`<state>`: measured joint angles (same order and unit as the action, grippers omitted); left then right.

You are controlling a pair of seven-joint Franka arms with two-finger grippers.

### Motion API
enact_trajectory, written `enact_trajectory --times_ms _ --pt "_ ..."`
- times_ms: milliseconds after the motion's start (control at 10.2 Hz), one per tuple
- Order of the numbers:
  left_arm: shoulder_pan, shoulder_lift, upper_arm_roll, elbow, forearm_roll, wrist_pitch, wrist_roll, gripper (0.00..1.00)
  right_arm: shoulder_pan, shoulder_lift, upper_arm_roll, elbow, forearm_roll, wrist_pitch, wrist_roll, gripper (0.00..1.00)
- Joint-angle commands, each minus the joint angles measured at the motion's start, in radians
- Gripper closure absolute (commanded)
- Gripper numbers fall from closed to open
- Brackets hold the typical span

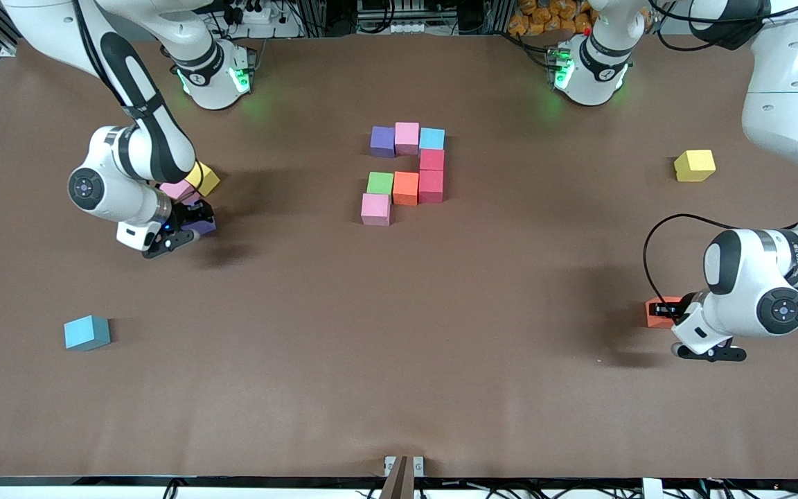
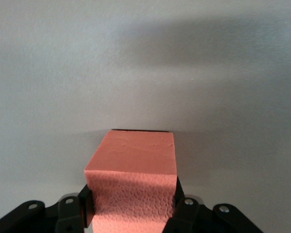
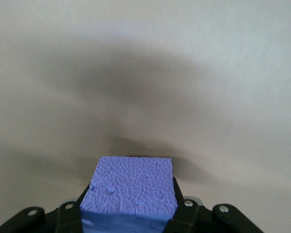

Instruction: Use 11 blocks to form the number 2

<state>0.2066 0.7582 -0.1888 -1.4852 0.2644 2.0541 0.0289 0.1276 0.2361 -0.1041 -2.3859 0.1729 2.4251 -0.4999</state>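
Gripping an orange block (image 2: pixel 133 187), the left gripper (image 1: pixel 672 313) has its fingers (image 2: pixel 83 208) pressed against both side faces; the block is held just above the table (image 1: pixel 399 360) at the left arm's end. Right gripper (image 1: pixel 194 223) is likewise clamped on a purple block (image 3: pixel 131 191), low at the table near the right arm's end.

Writing: a small grey label runs along the left arm's forearm, too small to read. No marks on any block.

Room: around the left gripper the mat is bare on all sides; a yellow cube (image 1: pixel 694 165) lies well apart, toward the bases. The right gripper is tighter: a pink block (image 1: pixel 176 188) and a second yellow cube (image 1: pixel 205 177) sit just beside it on the base side, mat open elsewhere. A light blue block (image 1: pixel 86 333) lies well apart from it, toward the front camera.

The number 2 (image 1: pixel 406 172) is partly built, between the two grippers at mid-table: purple, pink, light blue in the row nearest the bases, one red, then green, orange, red, then one pink nearest the camera. Eight cubes, touching.

Hidden: the right forearm covers much of the pink block and part of the purple one in the front view. The left wrist covers most of the orange block there. Both wrist views cut off the finger bases and the blocks' lower edges.
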Motion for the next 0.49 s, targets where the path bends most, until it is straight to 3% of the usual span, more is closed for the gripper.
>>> enact_trajectory --times_ms 0,390 --pt "-0.073 -0.065 -0.007 0.000 0.024 -0.018 0.062 1.00 0.027 0.011 0.011 0.082 -0.006 -0.009 0.038 0.72" --pt "-0.177 -0.106 -0.052 0.002 -0.131 -0.068 -0.053 1.00 0.099 0.071 0.011 0.209 -0.006 -0.011 0.072 0.70"
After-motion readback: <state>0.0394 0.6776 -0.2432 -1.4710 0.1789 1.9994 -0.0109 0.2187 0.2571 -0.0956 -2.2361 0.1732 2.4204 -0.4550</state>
